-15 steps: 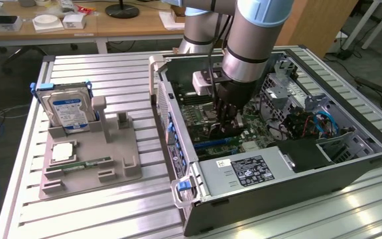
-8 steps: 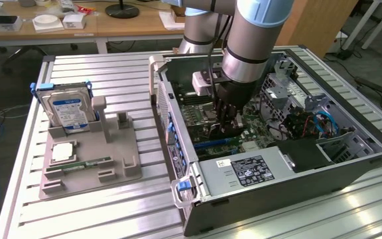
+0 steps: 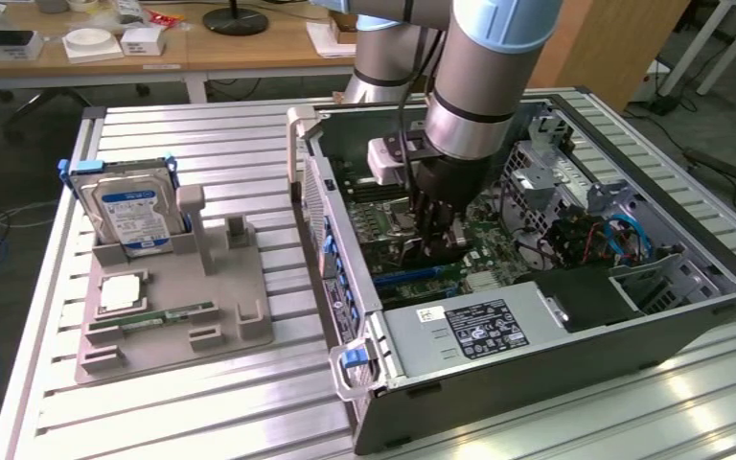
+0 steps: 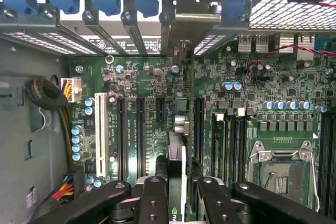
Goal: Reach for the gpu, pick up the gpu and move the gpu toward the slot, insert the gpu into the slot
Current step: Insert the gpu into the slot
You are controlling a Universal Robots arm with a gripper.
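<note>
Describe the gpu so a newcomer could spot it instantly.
Find the open computer case on the metal table, then the arm reaching down into it. The gpu is the thin card held edge-on in the hand above the motherboard, its silver bracket meeting the rear slot covers, unlike the seated memory sticks.

A lab: robot arm, open computer case, cluttered wooden desks.

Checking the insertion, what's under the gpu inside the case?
Under the gpu, held by the claw, lies the green motherboard with long black slots. The slot directly beneath is covered.
</note>
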